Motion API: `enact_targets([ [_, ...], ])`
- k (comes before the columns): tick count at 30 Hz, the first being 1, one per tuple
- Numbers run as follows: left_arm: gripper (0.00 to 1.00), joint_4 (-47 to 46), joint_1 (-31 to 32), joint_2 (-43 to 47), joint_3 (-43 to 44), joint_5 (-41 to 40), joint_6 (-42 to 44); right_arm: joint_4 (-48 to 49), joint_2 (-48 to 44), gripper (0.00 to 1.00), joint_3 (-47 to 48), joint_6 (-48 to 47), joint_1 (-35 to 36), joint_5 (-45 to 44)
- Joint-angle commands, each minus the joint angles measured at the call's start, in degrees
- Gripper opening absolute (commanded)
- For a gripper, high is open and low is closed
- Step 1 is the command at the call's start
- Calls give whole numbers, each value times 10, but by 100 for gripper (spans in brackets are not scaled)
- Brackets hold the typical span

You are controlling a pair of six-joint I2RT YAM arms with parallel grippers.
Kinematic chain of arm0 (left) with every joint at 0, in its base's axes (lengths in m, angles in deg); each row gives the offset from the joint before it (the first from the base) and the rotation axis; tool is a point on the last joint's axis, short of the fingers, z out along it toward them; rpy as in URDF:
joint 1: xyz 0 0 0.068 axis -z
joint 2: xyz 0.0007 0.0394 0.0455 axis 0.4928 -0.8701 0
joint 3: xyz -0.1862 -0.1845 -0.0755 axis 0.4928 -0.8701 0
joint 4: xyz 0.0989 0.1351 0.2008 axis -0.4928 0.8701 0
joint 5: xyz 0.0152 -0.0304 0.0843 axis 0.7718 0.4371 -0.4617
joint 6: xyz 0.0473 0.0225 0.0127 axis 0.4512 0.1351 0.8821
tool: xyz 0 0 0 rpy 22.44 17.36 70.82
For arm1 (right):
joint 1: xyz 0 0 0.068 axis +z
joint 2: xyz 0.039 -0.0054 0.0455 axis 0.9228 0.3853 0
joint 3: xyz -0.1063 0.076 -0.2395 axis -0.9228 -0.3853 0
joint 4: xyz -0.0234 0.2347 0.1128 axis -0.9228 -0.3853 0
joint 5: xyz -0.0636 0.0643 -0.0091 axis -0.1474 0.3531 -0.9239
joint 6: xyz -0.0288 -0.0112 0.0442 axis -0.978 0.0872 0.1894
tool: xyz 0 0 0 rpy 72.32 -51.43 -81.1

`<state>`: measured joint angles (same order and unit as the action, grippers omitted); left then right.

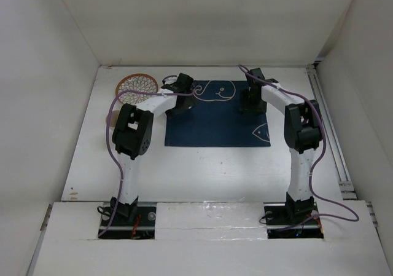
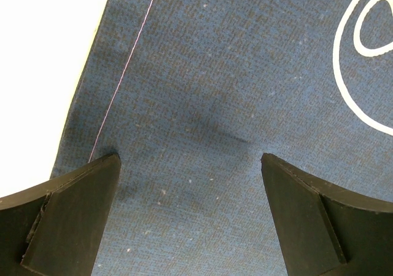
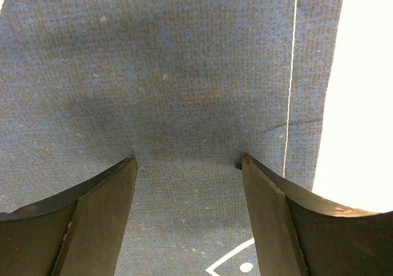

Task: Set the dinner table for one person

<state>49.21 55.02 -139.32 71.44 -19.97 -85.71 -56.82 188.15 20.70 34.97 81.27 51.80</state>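
Observation:
The navy blue placemat (image 1: 218, 116) with white line drawings lies flat on the white dinner table (image 1: 202, 165), towards the back. My left gripper (image 1: 182, 107) is open, its fingertips pressed on the mat's far left part; in the left wrist view the gripper (image 2: 190, 159) straddles blue cloth (image 2: 233, 73) near the mat's left edge. My right gripper (image 1: 252, 106) is open, tips down on the mat's far right part; in the right wrist view the gripper (image 3: 187, 160) rests on cloth (image 3: 184, 61) next to the mat's right edge. Neither holds anything.
A round brown-rimmed plate lies at the back left, just left of the left gripper. White walls enclose the table on three sides. A rail (image 1: 328, 122) runs along the table's right edge. Purple cables hang from both arms.

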Motion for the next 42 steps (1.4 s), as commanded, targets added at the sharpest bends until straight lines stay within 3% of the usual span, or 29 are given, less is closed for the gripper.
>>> enact_targets([
  [1, 100, 36, -3, 20, -23, -7, 0, -4, 11, 74, 24, -6, -11, -4],
  [32, 100, 48, -3, 52, -7, 3, 0, 7, -28, 74, 30, -6, -11, 1],
  [37, 100, 69, -3, 64, 37, 3, 0, 7, -49, 74, 37, -6, -11, 7],
  [42, 100, 122, -3, 59, 163, -11, 11, 1, -79, 74, 67, -6, -5, 7],
])
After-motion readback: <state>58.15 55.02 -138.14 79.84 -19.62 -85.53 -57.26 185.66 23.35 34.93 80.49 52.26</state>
